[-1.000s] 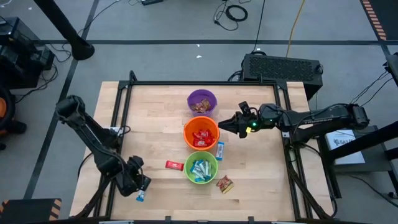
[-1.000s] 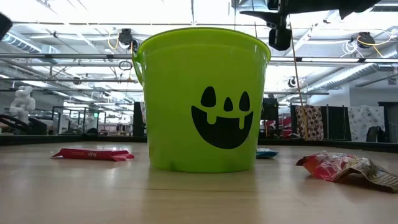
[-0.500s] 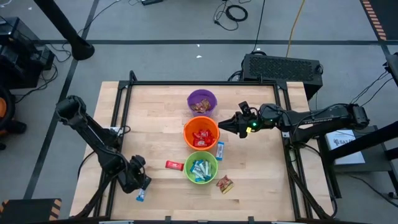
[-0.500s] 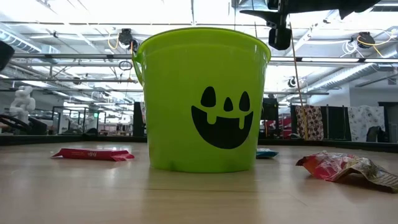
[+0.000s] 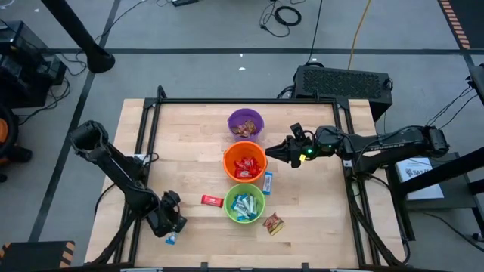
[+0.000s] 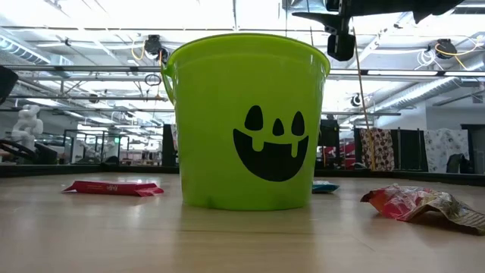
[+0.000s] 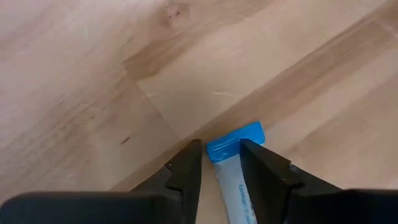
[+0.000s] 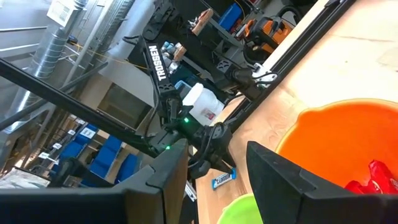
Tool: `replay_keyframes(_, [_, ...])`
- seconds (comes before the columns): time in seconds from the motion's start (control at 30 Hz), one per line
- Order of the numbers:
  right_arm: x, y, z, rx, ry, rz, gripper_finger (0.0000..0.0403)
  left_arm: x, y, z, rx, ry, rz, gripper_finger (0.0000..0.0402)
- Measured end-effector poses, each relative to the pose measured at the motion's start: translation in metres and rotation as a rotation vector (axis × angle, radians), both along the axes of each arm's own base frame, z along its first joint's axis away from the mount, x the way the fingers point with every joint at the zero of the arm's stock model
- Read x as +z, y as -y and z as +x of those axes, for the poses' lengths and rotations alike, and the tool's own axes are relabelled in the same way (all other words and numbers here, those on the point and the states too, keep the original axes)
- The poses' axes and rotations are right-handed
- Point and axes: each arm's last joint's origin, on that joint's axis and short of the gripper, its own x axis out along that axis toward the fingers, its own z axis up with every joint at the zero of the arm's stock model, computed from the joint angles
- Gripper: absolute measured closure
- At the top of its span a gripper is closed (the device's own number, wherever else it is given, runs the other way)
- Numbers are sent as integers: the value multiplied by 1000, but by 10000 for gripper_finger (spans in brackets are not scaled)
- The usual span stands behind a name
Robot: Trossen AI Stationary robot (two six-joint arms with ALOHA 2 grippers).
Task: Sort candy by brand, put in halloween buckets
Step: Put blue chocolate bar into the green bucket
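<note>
— How many buckets on the table?
— Three: a purple one [image 5: 245, 121], an orange one [image 5: 244, 161], a green one [image 5: 244, 202].
— And loose sweets outside them?
— Four that I can count: a red bar [image 5: 212, 200], a blue bar [image 5: 268, 181], a crumpled brown wrapper [image 5: 273, 224], and a blue bar [image 7: 234, 168] between the left gripper's [image 7: 221, 163] fingers.
— Arms?
— Two.

Robotics lab, ceiling ducts [image 6: 424, 95], floor cables [image 5: 287, 15], storage bins [image 8: 118, 155]
</note>
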Motion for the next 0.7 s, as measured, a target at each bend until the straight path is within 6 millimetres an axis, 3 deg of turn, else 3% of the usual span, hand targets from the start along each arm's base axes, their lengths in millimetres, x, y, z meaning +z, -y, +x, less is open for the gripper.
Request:
replay_keyframes(0.23, [0, 0, 0, 0, 0, 0, 248, -9, 4, 3, 0, -19, 22, 294])
replay_keyframes(0.47, [0, 0, 0, 0, 0, 0, 248, -9, 5, 4, -4, -11, 17, 385])
replay_keyframes(0.7, [0, 0, 0, 0, 0, -8, 248, -3, 11, 10, 10, 30, 12, 398])
